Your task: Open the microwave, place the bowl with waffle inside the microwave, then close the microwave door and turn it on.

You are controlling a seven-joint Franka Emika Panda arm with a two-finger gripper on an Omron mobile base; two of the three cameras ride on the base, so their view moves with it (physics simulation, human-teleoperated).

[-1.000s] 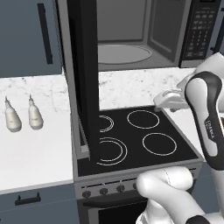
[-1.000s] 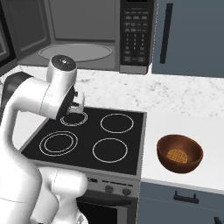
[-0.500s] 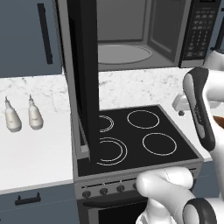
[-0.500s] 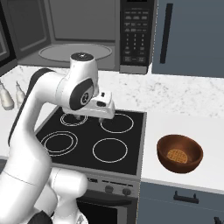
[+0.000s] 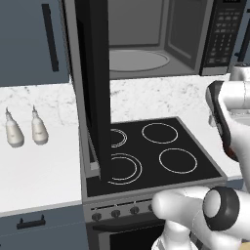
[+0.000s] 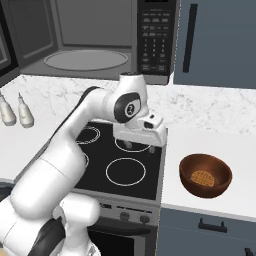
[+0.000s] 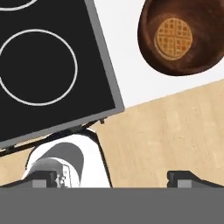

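Even, soft rendered light; all three views sharp.

Brightness is flat and diffuse with no clear source. The white counter (image 6: 200, 137) reads bright, the stove top (image 5: 161, 156) a matte black without glare. No shadow shows around the bowl (image 6: 205, 175), and the microwave (image 5: 156, 39) cavity is a dimmer grey toward its far wall. No blur, no bending at the edges; the arm's shell carries gentle shading.
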